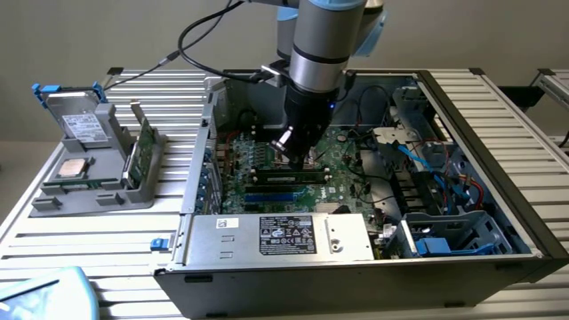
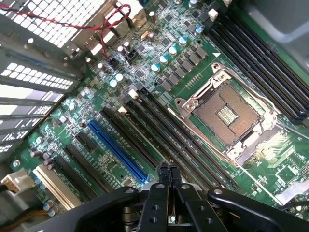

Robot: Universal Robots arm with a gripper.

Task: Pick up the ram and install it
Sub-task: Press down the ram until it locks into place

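exterior view, card [image 1: 142, 152]: a thin green board standing on edge in a grey holder [image 1: 116, 193], outside the computer case [image 1: 356, 287], just off the case wall on the exterior view's left; nothing is touching it.
holder, other parts: a silver drive [image 1: 84, 127] with a white label and a square processor chip [image 1: 73, 168] sit in the same holder, farther from the case than the card.
gripper [image 1: 296, 152]: inside the case, low over the motherboard [image 1: 342, 143], right over the ram.
gripper state: in the wrist view the gripper [image 2: 169, 170] has its fingers [image 2: 163, 176] pressed together, with nothing between them.
under the gripper: the ram, a long dark stick with a pale label [image 1: 289, 178] lies along a slot in the middle of the case, right below the fingertips; whether they touch it i cannot tell.
wrist view, board: long black memory slots [image 2: 183, 145] run past the fingertips, between a blue slot [image 2: 118, 151] and the open processor socket [image 2: 227, 113].
arm [image 1: 320, 47]: comes down into the case from above.
case front: a metal box with a black label [image 1: 284, 237] sits along the case's near edge.
table [image 1: 89, 240]: slatted metal, carrying the case and the holder.
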